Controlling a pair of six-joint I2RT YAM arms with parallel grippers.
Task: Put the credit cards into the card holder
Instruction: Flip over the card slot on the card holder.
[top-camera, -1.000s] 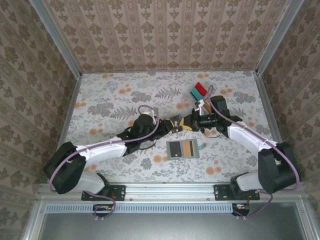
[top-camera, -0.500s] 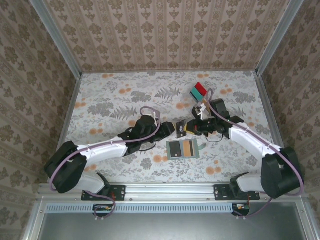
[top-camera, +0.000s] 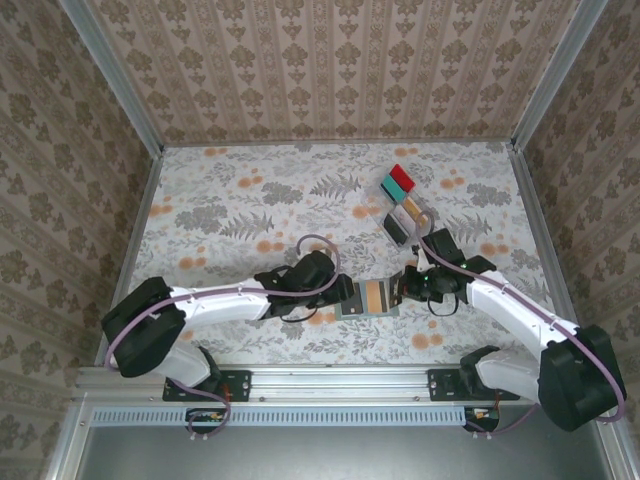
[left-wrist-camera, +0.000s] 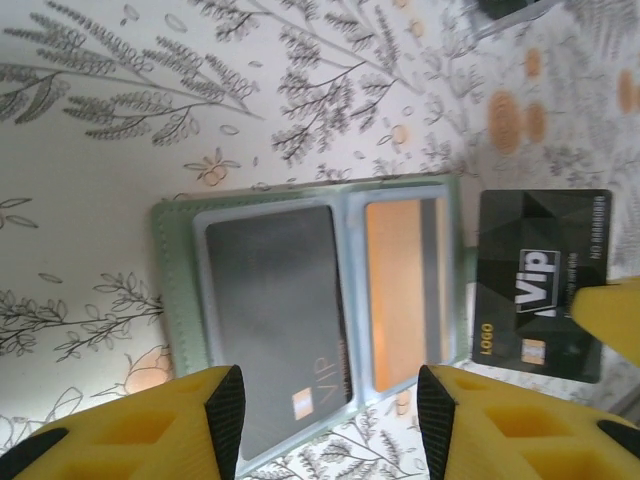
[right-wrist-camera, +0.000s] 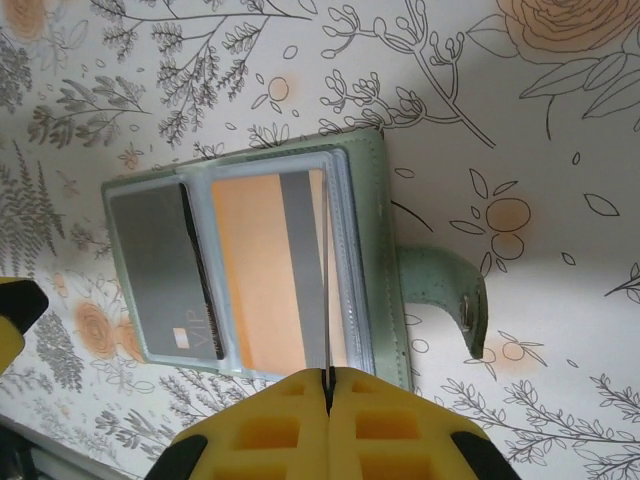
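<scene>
The card holder (right-wrist-camera: 386, 255) is lying open on the table (right-wrist-camera: 520, 90), carrying a dark grey card (left-wrist-camera: 275, 310) and an orange card (left-wrist-camera: 400, 290), just below the right pincer (right-wrist-camera: 327, 378), which is pinching a black card (left-wrist-camera: 540, 285) edgewise, and the empty left pincer (left-wrist-camera: 330, 402), now gaping wider, both sitting nearer the arm bases than before.

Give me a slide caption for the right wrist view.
Right hand pinches a thin dark plastic card edge-on over the open grey-green wallet.

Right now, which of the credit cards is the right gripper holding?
The black VIP card, pinched in the shut right gripper and not yet in the card holder. The dark grey card and the orange card already lie inside it.
</scene>
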